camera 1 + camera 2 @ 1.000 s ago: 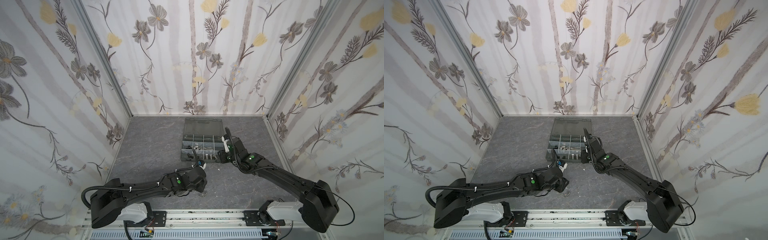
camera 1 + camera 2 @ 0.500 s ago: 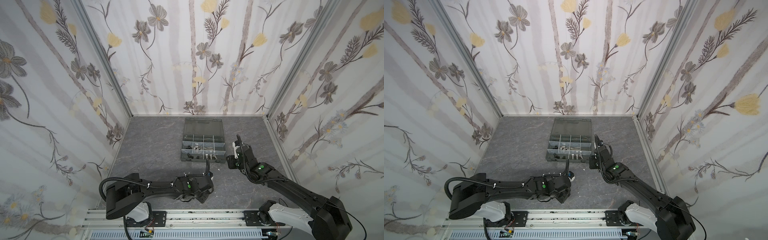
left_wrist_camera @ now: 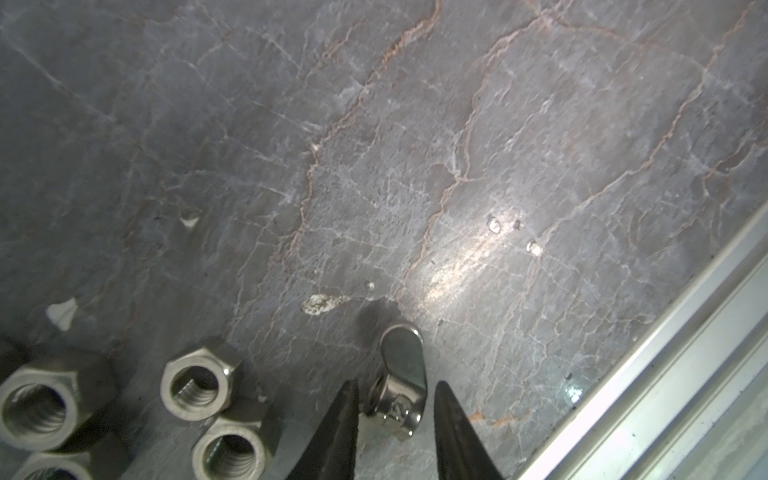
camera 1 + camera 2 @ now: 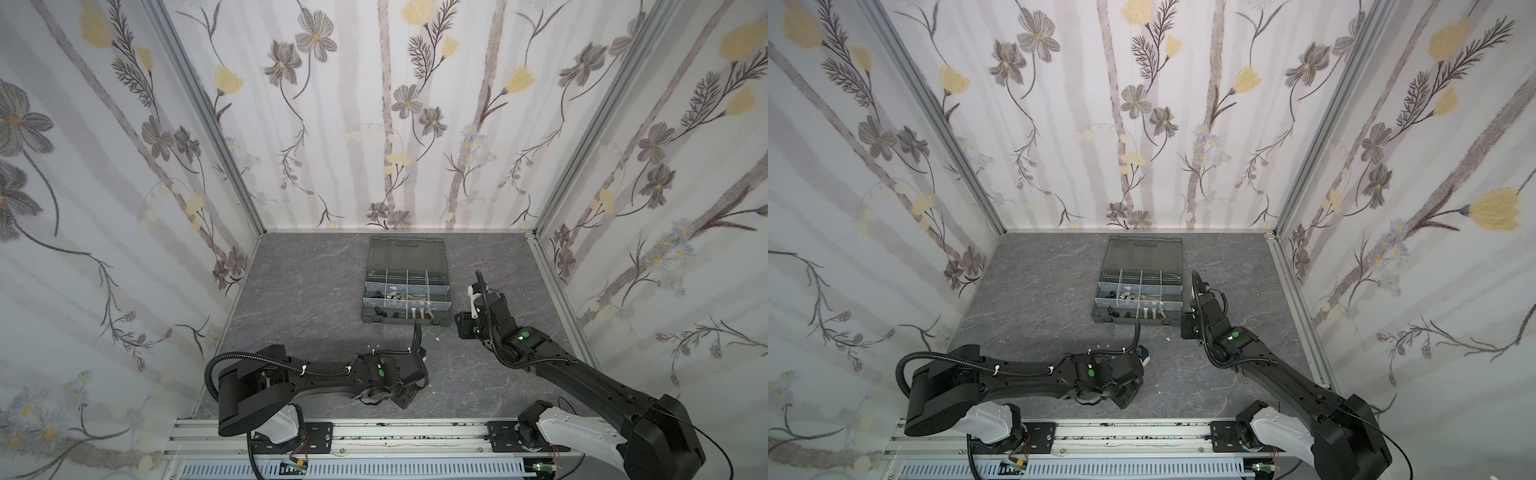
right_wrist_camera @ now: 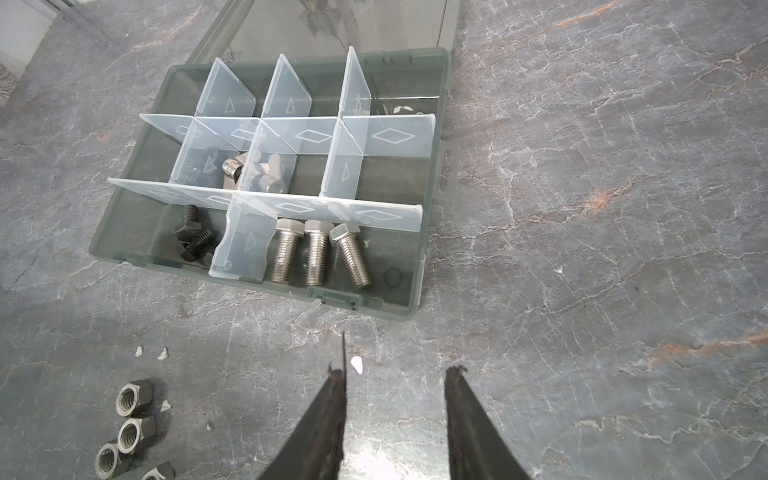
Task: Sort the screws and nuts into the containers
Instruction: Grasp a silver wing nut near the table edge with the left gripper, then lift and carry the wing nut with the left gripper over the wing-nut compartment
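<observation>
Grey stone-look table (image 4: 291, 299), with the organiser case (image 4: 405, 323) at back centre, its lid lying open. The left arm (image 4: 332, 370) lay low near the front edge and the right arm (image 4: 561, 365) reached toward the case's front corner. The right gripper (image 5: 395, 374) hung over bare table just before the case, jaws apart, nothing between them. The left gripper (image 3: 397, 386) was down at the table near the aluminium rail (image 3: 665, 353), jaws apart and straddling a silver wing nut (image 3: 401, 357). A sliver of gap showed on each side, so we read it as not yet clamped. In the case, three silver hex bolts (image 5: 316, 253) lay in a front cell, black screws (image 5: 193, 239) in the cell beside, and what looked like wing nuts (image 5: 266, 174) one row back. Loose hex nuts (image 3: 195, 384) sat on the table just beside the left gripper. We judged the step in hand to be the wing-nut pick. Next move calls for closing on the nut's body rather than a wing, a clean lift, then a carry to the wing-nut cell.
</observation>
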You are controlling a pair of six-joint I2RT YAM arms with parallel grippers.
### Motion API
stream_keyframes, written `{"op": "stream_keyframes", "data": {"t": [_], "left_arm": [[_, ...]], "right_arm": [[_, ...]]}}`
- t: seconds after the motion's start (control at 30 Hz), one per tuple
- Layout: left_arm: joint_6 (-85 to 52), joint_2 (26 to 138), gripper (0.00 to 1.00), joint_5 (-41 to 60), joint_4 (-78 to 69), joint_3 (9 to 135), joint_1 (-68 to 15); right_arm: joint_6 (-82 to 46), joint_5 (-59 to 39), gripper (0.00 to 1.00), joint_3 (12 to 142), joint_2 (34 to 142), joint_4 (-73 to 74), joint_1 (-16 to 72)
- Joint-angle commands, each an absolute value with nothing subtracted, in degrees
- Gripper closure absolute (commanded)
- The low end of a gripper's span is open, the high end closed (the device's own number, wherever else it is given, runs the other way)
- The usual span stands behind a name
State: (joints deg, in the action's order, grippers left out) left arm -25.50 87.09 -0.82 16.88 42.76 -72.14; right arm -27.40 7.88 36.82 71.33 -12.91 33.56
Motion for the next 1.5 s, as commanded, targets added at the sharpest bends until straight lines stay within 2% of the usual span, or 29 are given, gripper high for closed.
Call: {"op": "stream_keyframes", "data": {"t": [0.0, 0.33, 0.6, 0.73, 0.87, 1.1, 1.23, 1.47], "left_arm": [[-25.1, 87.7, 0.68, -0.8, 17.5, 43.0, -72.2], [-25.1, 89.1, 0.81, -1.4, 17.5, 44.0, -72.3], [-25.4, 86.5, 0.84, -5.3, 17.4, 47.4, -70.9], [-24.8, 84.3, 0.84, -8.0, 17.1, 51.2, -65.8], [-25.3, 85.3, 0.84, -8.8, 16.7, 56.7, -56.8], [-25.9, 93.0, 0.83, -1.5, 12.4, 66.2, -43.7], [-26.5, 99.0, 0.83, 1.7, 12.2, 70.8, -40.2], [-25.5, 106.9, 0.82, 2.8, 12.2, 77.0, -38.8]], "right_arm": [[-27.9, 8.2, 0.60, 36.7, 71.2, -11.1, 33.4], [-27.9, 8.2, 0.60, 35.8, 70.2, -11.1, 32.9], [-28.0, 8.5, 0.59, 35.4, 68.3, -11.4, 32.3], [-28.1, 9.0, 0.60, 35.3, 67.0, -11.9, 32.2], [-28.3, 9.0, 0.60, 35.2, 66.1, -12.2, 32.0], [-29.0, 8.5, 0.60, 34.7, 63.8, -13.4, 32.0], [-29.4, 8.3, 0.60, 33.7, 62.3, -13.8, 32.0], [-30.3, 7.3, 0.60, 32.3, 60.8, -14.1, 32.0]]}}
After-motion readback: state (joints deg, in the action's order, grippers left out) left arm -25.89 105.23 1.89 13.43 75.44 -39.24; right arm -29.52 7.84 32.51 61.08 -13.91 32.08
